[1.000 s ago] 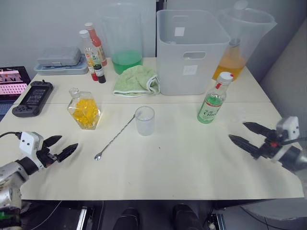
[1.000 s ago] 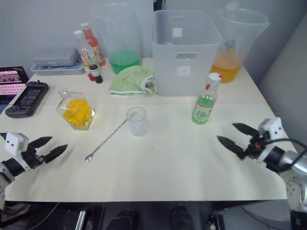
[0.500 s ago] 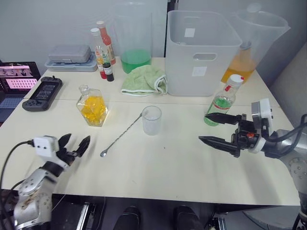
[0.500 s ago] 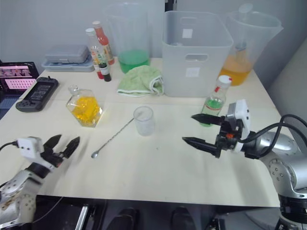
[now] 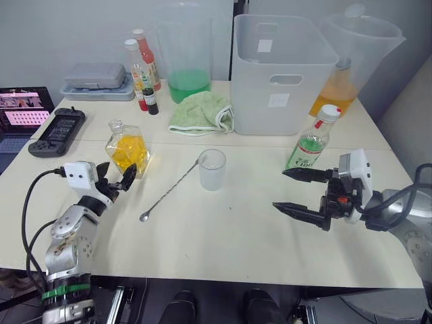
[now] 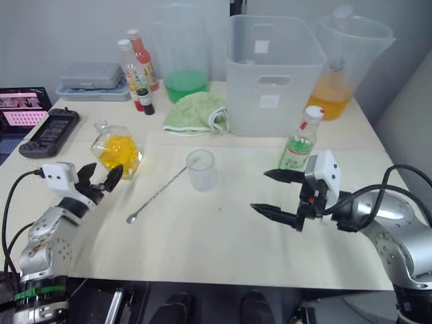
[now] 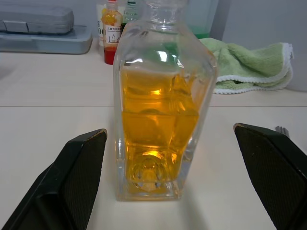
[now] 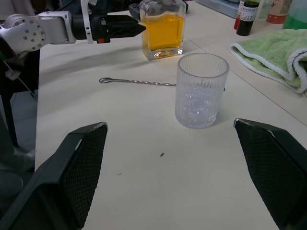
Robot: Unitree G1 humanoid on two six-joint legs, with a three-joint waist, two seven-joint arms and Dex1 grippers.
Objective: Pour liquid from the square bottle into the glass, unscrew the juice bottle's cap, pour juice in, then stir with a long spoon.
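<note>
**Square the left claw on the bottle before closing**

The table (image 5: 256, 229) holds everything upright. The square bottle (image 5: 127, 150), half full of amber liquid, stands just ahead of the left gripper (image 5: 116, 182), whose fingers are spread wide and empty. The right gripper (image 5: 297, 192) also gapes empty, facing the glass (image 5: 212, 169), near the juice bottle (image 5: 307, 146). The spoon (image 5: 170, 190) lies between bottle and glass. Advance level, straddle the flat sides, and grip low for a steady pour.

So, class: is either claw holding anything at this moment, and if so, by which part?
Nothing is held. The left claw is open in front of the square bottle, not touching it; the right claw is open over bare table.
</note>
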